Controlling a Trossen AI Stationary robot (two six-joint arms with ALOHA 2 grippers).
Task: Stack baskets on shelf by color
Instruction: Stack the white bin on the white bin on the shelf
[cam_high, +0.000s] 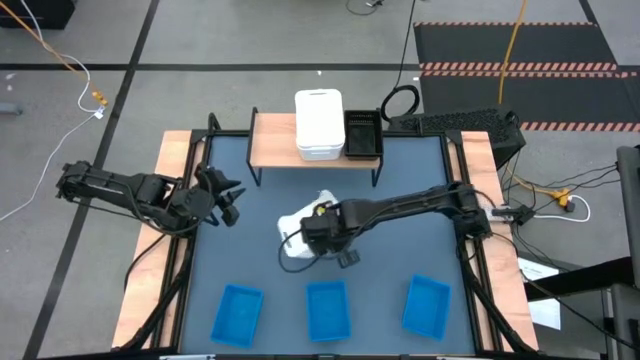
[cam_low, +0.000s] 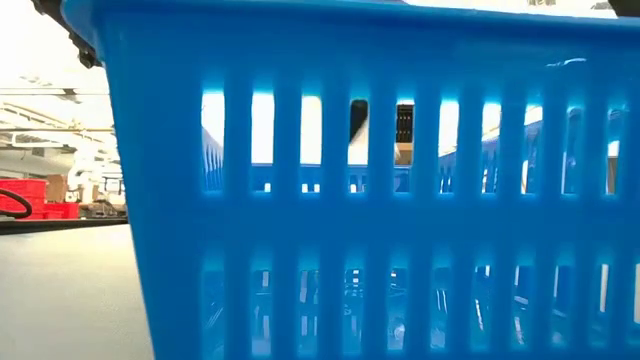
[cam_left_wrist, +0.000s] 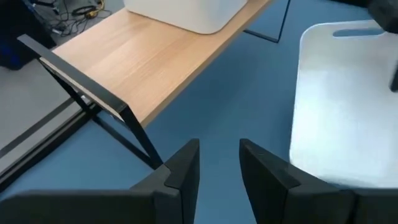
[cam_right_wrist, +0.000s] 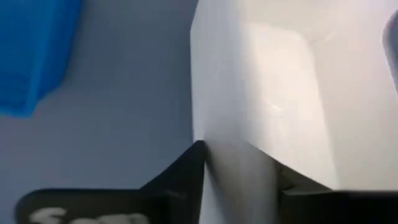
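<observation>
From above, the light-wood shelf stands at twelve o'clock on the dark-blue tabletop. On it sit a white basket stack near the middle and, touching it at its three o'clock side, a black slotted basket. Three blue baskets line the six o'clock edge: the left blue basket, the middle blue basket and the right blue basket, set apart from one another. At the table's centre the right gripper grips the loose white basket, which sits tilted. The left gripper waits at nine o'clock, near the shelf's left legs, its fingers only narrowly apart.

The low view is filled by the slotted wall of a blue basket; which of the three it is cannot be told.

The left wrist view shows that gripper's own fingers with a narrow gap between them and nothing held, above the blue tabletop. Beyond them are the shelf with its black legs, the base of the white stack on the board, and the loose white basket just beside.

In the right wrist view the dark fingers clamp the wall of the white basket; one blue basket lies beyond.
</observation>
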